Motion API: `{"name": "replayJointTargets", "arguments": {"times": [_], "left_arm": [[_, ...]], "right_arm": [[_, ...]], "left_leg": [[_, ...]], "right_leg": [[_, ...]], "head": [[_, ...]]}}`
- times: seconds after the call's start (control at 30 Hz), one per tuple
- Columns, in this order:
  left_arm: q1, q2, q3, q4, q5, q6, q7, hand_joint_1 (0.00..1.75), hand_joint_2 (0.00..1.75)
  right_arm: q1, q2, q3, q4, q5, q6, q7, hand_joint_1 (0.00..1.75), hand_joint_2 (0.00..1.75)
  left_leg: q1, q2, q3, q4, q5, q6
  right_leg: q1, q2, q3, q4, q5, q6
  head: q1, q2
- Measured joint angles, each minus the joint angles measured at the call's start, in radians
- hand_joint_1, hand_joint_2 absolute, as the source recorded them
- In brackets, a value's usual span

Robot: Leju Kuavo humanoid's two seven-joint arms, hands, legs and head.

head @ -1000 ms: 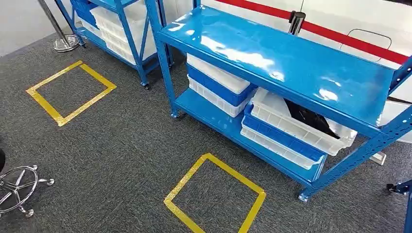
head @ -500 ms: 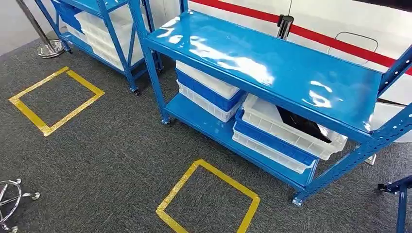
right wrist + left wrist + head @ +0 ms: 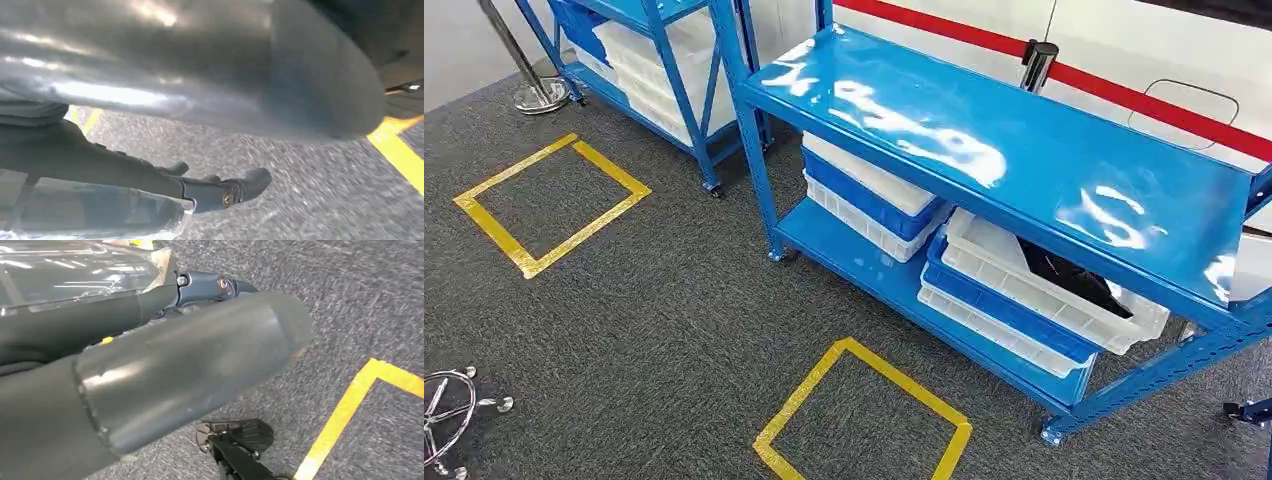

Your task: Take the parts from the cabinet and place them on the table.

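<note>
Two blue racks point(image 3: 984, 170) stand on grey carpet point(image 3: 654, 320); black parts point(image 3: 1064, 270) lie in a white bin point(image 3: 1024, 275) on the lower shelf. Left hand point(image 3: 150, 385) and right hand point(image 3: 200, 65) hang blurred, but both are open.

glossy blue metal cabinet point(image 3: 1014, 170), white ribbed plastic bins point(image 3: 1044, 275), rough grey carpet point(image 3: 654, 330), shiny yellow tape point(image 3: 864, 410)

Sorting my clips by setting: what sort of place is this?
Probably a workshop or warehouse test area: blue metal shelving racks on castors, stacked white and blue plastic bins, yellow tape squares on grey carpet.
</note>
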Motion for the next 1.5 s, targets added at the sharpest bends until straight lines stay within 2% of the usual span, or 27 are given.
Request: {"name": "replayJointTargets", "arguments": {"times": [0.1,0.17,0.2,0.27,0.3,0.33,0.37,0.43,0.47,0.5,0.6,0.67,0.7,0.8,0.83,0.87,0.93,0.97,1.0,1.07,1.17,1.23,1.3,1.33,1.37,1.47,1.5], "left_arm": [[-0.001,0.000,0.000,0.000,0.000,0.000,-0.003,0.00,0.00],[-0.002,0.000,-0.001,0.000,0.000,-0.002,-0.011,0.00,0.00],[-0.002,-0.002,-0.001,0.001,0.000,-0.003,-0.013,0.00,0.00],[-0.002,-0.004,-0.001,0.002,-0.005,-0.005,-0.016,0.00,0.00],[-0.001,-0.004,-0.001,0.002,-0.006,-0.006,-0.016,0.00,0.00],[0.000,-0.004,-0.002,0.002,-0.006,-0.006,-0.016,0.00,0.00],[0.000,-0.004,-0.003,0.002,-0.006,-0.006,-0.016,0.00,0.00],[0.000,-0.004,-0.009,0.003,-0.006,-0.005,-0.016,0.00,0.00],[0.000,-0.004,-0.010,0.003,-0.006,-0.005,-0.015,0.00,0.00],[-0.001,-0.005,-0.011,0.003,-0.006,-0.004,-0.013,0.00,0.00],[-0.002,-0.005,-0.016,0.003,-0.006,-0.001,-0.007,0.00,0.00],[-0.001,-0.006,-0.017,0.003,-0.006,0.000,-0.003,0.00,0.00],[-0.001,-0.006,-0.017,0.003,-0.006,0.000,-0.003,0.00,0.00],[-0.001,-0.005,-0.017,0.003,-0.006,0.001,0.000,0.00,0.00],[-0.001,-0.005,-0.017,0.003,-0.006,0.000,0.000,0.00,0.00],[0.000,-0.005,-0.017,0.003,-0.006,0.000,0.000,0.00,0.00],[0.000,-0.006,-0.017,0.003,-0.006,-0.002,-0.002,0.00,0.00],[0.000,-0.007,-0.018,0.003,-0.006,-0.002,-0.004,0.00,0.00],[0.000,-0.007,-0.017,0.003,-0.006,-0.002,-0.006,0.00,0.00],[0.000,-0.006,-0.018,0.003,-0.006,-0.002,-0.007,0.00,0.00],[-0.001,-0.006,-0.018,0.003,-0.006,-0.003,-0.008,0.00,0.00],[-0.001,-0.008,-0.018,0.004,-0.006,-0.003,-0.008,0.00,0.00],[0.001,-0.008,-0.018,0.005,-0.006,-0.003,-0.008,0.00,0.00],[0.001,-0.008,-0.018,0.005,-0.006,-0.003,-0.008,0.00,0.00],[0.001,-0.008,-0.018,0.005,-0.006,-0.003,-0.008,0.00,0.00],[0.001,-0.008,-0.018,0.005,-0.006,-0.003,-0.008,0.00,0.00],[0.002,-0.008,-0.018,0.005,-0.006,-0.003,-0.008,0.00,0.00]], "right_arm": [[-0.002,0.000,0.000,0.000,-0.002,0.000,0.000,0.00,0.00],[0.000,0.000,0.000,0.000,-0.005,0.000,0.000,0.00,0.00],[0.001,0.001,0.000,0.000,-0.006,0.000,0.000,0.00,0.00],[-0.001,0.001,0.000,0.000,-0.008,0.000,0.000,0.00,0.00],[-0.002,0.002,0.000,0.000,-0.009,0.000,0.000,0.00,0.00],[-0.002,0.001,0.000,0.000,-0.009,0.000,0.000,0.00,0.00],[-0.001,0.001,0.000,0.000,-0.009,0.000,0.000,0.00,0.00],[0.003,0.002,0.000,0.000,-0.008,0.000,-0.001,0.00,0.00],[0.003,0.002,0.000,0.000,-0.006,0.000,-0.001,0.00,0.00],[0.001,0.002,0.000,0.000,-0.005,0.000,-0.002,0.00,0.00],[-0.003,0.002,0.000,0.000,-0.001,0.000,-0.004,0.00,0.00],[-0.003,0.001,0.000,0.000,0.000,0.000,-0.005,0.00,0.00],[-0.003,0.001,0.000,0.000,0.000,-0.001,-0.006,0.00,0.00],[0.000,0.001,0.000,0.000,-0.001,0.000,-0.006,0.00,0.00],[0.002,0.001,0.000,0.000,-0.001,0.000,-0.006,0.00,0.00],[0.004,0.000,0.000,0.000,0.000,0.000,-0.006,0.00,0.00],[0.006,-0.001,0.000,0.000,0.001,0.000,-0.005,0.00,0.00],[0.006,-0.003,0.000,0.000,0.002,0.000,-0.005,0.00,0.00],[0.006,-0.004,0.000,0.001,0.002,0.000,-0.005,0.00,0.00],[0.003,-0.005,0.000,0.001,0.003,0.000,-0.005,0.00,0.00],[0.003,-0.004,0.000,0.001,0.005,-0.001,-0.005,0.00,0.00],[0.003,-0.005,0.000,0.001,0.005,-0.002,-0.006,0.00,0.00],[0.002,-0.005,0.000,0.001,0.005,-0.002,-0.008,0.00,0.00],[0.002,-0.005,0.000,0.001,0.005,-0.002,-0.008,0.00,0.00],[0.002,-0.005,0.000,0.001,0.005,-0.002,-0.009,0.00,0.00],[0.005,-0.005,0.000,0.001,0.005,-0.002,-0.009,0.00,0.00],[0.005,-0.005,0.000,0.002,0.005,-0.002,-0.009,0.00,0.00]], "left_leg": [[0.009,0.003,0.006,-0.010,-0.005,-0.015],[0.015,0.003,0.013,0.015,-0.022,-0.028],[0.015,0.003,-0.015,0.069,-0.048,-0.031],[0.019,0.003,-0.108,0.225,-0.106,-0.038],[0.021,0.003,-0.153,0.285,-0.115,-0.041],[0.023,0.003,-0.176,0.296,-0.097,-0.043],[0.025,0.003,-0.175,0.261,-0.055,-0.043],[0.028,0.004,-0.123,0.110,0.055,-0.040],[0.029,0.004,-0.100,0.043,0.089,-0.037],[0.019,0.004,-0.088,0.028,0.066,-0.035],[0.009,0.002,-0.086,0.025,0.060,-0.015],[0.014,0.003,-0.067,0.002,0.069,0.001],[0.014,0.004,-0.063,-0.001,0.065,0.011],[0.012,0.007,-0.056,-0.001,0.054,0.024],[0.012,0.004,-0.052,-0.001,0.051,0.023],[0.012,0.002,-0.045,-0.001,0.046,0.022],[0.012,-0.002,-0.026,-0.001,0.033,0.016],[0.012,-0.002,-0.018,-0.001,0.026,0.010],[0.003,-0.002,-0.015,0.003,0.015,0.002],[0.002,0.000,-0.006,0.002,0.001,-0.007],[0.016,0.002,-0.001,0.013,-0.010,-0.023],[0.016,0.003,-0.054,0.118,-0.061,-0.031],[0.019,0.003,-0.148,0.271,-0.115,-0.038],[0.022,0.003,-0.182,0.307,-0.109,-0.040],[0.023,0.003,-0.189,0.293,-0.081,-0.040],[0.025,0.004,-0.120,0.093,0.066,-0.034],[0.022,0.003,-0.101,0.050,0.071,-0.032]], "right_leg": [[0.003,0.002,0.000,0.001,-0.006,-0.020],[-0.014,0.003,0.025,-0.015,-0.008,-0.033],[-0.014,0.002,0.032,-0.016,-0.014,-0.043],[-0.010,0.002,0.041,-0.016,-0.022,-0.053],[-0.008,0.003,0.045,-0.016,-0.027,-0.058],[-0.008,0.006,0.052,-0.016,-0.032,-0.056],[-0.008,0.009,0.061,-0.016,-0.039,-0.053],[-0.009,0.010,0.083,-0.016,-0.053,-0.048],[-0.009,0.010,0.087,-0.017,-0.060,-0.043],[0.004,0.011,0.085,-0.015,-0.069,-0.034],[-0.002,0.012,0.087,-0.024,-0.074,-0.019],[-0.004,0.006,0.090,0.001,-0.086,-0.009],[-0.003,0.006,0.065,0.051,-0.108,-0.013],[-0.004,0.006,-0.079,0.277,-0.180,-0.023],[-0.004,0.006,-0.104,0.303,-0.177,-0.017],[-0.004,0.006,-0.104,0.279,-0.149,-0.007],[-0.006,0.005,-0.047,0.125,-0.063,0.013],[-0.008,0.002,-0.014,0.041,-0.028,0.015],[-0.003,-0.002,-0.001,0.003,-0.014,0.007],[-0.003,0.000,0.009,0.000,-0.010,-0.011],[-0.014,0.003,0.020,-0.007,-0.011,-0.030],[-0.012,0.002,0.030,-0.008,-0.021,-0.045],[-0.008,0.002,0.037,-0.008,-0.029,-0.056],[-0.007,0.003,0.043,-0.008,-0.034,-0.056],[-0.007,0.005,0.050,-0.008,-0.041,-0.054],[-0.009,0.008,0.083,-0.008,-0.062,-0.045],[-0.005,0.007,0.078,-0.008,-0.069,-0.038]], "head": [[-0.005,0.000],[-0.008,0.000],[-0.012,0.000],[-0.011,0.000],[-0.012,0.000],[-0.011,0.000],[-0.011,0.000],[-0.012,0.000],[-0.013,0.000],[-0.015,0.000],[-0.014,0.000],[-0.013,0.000],[-0.012,0.000],[-0.008,0.000],[-0.007,0.000],[-0.008,0.000],[-0.005,0.000],[-0.005,0.000],[-0.001,0.000],[-0.008,0.000],[-0.009,0.000],[-0.010,0.000],[-0.010,0.000],[-0.010,0.000],[-0.010,0.000],[-0.010,0.000],[-0.011,0.000]]}}
